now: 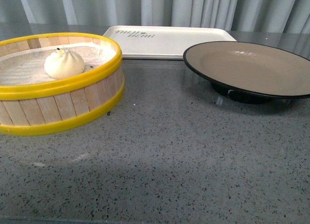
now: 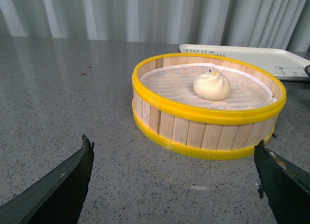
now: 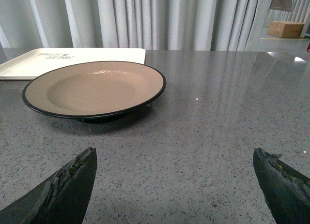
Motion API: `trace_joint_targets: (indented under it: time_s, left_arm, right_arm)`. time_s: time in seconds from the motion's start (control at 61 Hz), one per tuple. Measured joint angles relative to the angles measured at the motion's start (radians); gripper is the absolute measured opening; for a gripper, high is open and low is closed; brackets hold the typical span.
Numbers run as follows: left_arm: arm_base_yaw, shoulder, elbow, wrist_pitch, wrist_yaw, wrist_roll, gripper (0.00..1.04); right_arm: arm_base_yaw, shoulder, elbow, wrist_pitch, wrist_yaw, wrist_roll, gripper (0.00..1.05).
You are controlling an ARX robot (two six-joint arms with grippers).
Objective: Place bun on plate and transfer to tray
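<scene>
Three things sit on the speckled grey stone desk (image 1: pixel 169 151): a round wooden-slat steamer basket (image 1: pixel 72 83) (image 2: pixel 203 115) with yellow rims on the left, a wide shallow taupe-brown plate (image 1: pixel 252 67) (image 3: pixel 94 86) with a black rim on the right, and a flat cream-white rectangular plastic tray (image 1: pixel 169 40) (image 2: pixel 261 57) (image 3: pixel 72 57) with dark lettering behind and between them. The small round white steamed bun (image 1: pixel 64 63) (image 2: pixel 211 85) with a pleated top lies inside the basket on its white mesh liner (image 1: pixel 19 69), well apart from the plate. The left hand (image 2: pixel 173 145) is spread wide, gripping nothing, facing the basket without touching it. The right hand (image 3: pixel 174 152) is likewise spread wide and faces the plate, apart from it. A pale pleated curtain (image 1: pixel 193 8) hangs behind the desk.
</scene>
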Motion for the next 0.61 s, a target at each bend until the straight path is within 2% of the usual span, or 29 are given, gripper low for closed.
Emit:
trace_joint_targets:
  time_s: [0.606]
  left_arm:
    - [0.000, 0.000, 0.000, 0.000, 0.000, 0.000, 0.98]
  right_arm:
    - [0.000, 0.000, 0.000, 0.000, 0.000, 0.000, 0.96]
